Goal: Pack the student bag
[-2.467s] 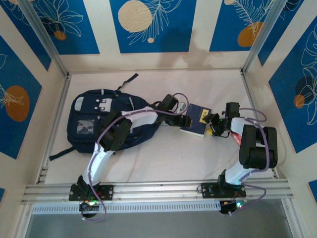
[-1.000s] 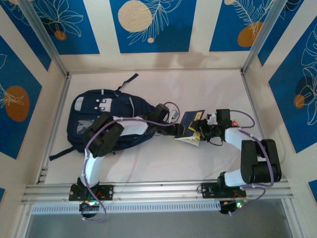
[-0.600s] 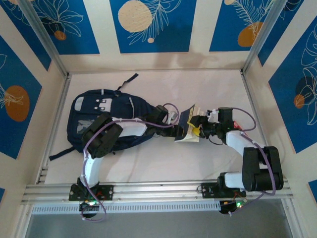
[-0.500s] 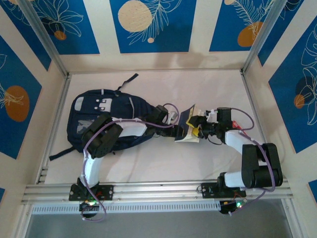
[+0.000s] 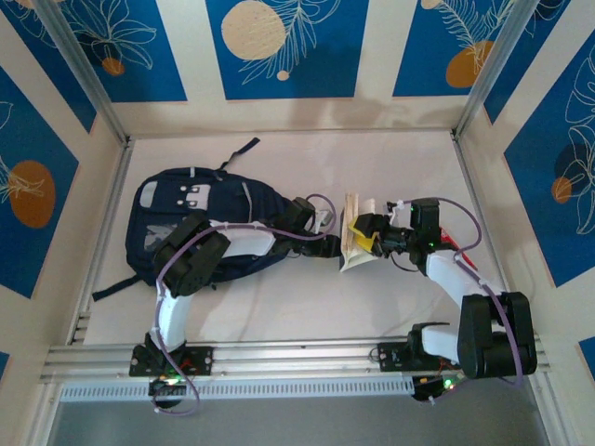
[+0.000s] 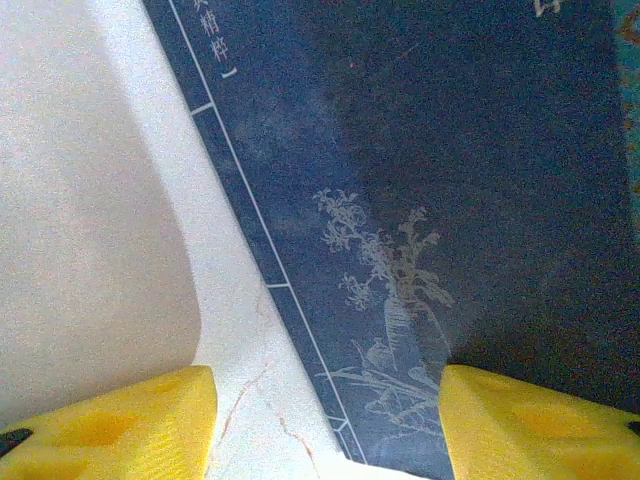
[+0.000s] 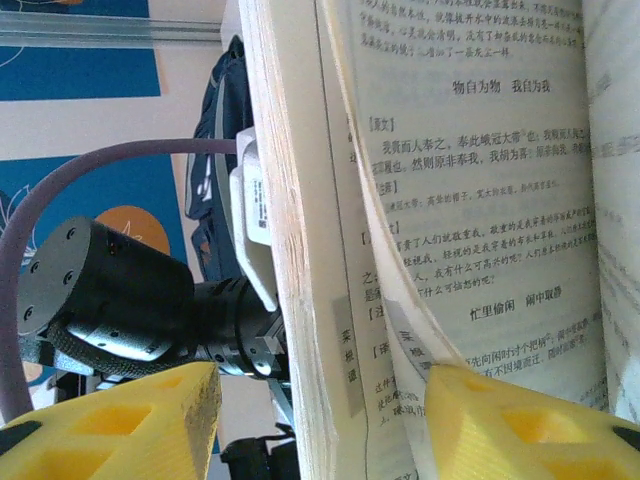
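Packing looked unfinished: the student bag lay flat toward the left edge of the table, while a book stood on edge near the table's middle, outside the bag. The left arm reached over the bag, the left gripper partly open facing the book's navy cover. The right gripper straddled the fanned pages from the right, though whether it clamped them could not be told.

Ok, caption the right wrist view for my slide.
Open Chinese book between yellow fingers of the right hand, student bag behind.
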`<state>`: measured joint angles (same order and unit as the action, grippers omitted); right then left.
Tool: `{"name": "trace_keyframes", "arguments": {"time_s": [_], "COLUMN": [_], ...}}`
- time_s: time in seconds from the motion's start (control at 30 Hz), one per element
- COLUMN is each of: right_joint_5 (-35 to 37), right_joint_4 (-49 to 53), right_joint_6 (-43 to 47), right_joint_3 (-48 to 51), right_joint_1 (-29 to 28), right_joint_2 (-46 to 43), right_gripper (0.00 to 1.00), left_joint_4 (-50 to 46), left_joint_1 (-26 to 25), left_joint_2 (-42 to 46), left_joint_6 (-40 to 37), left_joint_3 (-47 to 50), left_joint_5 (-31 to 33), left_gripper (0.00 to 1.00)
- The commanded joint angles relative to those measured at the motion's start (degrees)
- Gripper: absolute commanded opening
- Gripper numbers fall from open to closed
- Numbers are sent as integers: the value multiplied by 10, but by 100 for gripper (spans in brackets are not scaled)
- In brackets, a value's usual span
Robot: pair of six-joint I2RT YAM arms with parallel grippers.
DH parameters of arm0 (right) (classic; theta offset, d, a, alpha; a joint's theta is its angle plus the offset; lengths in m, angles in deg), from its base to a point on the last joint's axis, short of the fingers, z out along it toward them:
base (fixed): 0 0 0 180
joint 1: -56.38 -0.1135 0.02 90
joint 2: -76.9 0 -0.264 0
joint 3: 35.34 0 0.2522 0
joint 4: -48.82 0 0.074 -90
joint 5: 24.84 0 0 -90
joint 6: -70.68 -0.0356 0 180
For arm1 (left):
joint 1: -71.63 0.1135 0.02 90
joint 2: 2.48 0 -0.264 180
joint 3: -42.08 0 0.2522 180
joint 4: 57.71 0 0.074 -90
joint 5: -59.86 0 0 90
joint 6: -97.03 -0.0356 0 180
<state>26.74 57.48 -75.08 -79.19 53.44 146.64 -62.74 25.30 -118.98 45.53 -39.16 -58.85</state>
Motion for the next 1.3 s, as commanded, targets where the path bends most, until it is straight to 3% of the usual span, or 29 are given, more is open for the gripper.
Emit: {"name": "trace_keyframes", "arguments": {"time_s": [0.0,0.4,1.1,1.27], "right_joint_5": [-19,-16,27,39], "right_joint_4": [24,16,59,88], "right_joint_6": [-4,-2,59,66], "right_joint_3": [11,23,-8,-22], "right_joint_1": [-4,-3,-18,-18], "right_joint_2": [-6,-4,83,58], "right_gripper": [57,58,60,61], "left_joint_4": [-66,-62,-49,-57], "left_joint_1": [-9,-8,-7,-7], "left_joint_2": [-3,6,1,10], "left_joint_6": [-6,-10,1,-5], "left_joint_3": [19,36,42,42], "left_joint_5": [-9,-5,-11,-7], "left_gripper": [60,60,60,60]}}
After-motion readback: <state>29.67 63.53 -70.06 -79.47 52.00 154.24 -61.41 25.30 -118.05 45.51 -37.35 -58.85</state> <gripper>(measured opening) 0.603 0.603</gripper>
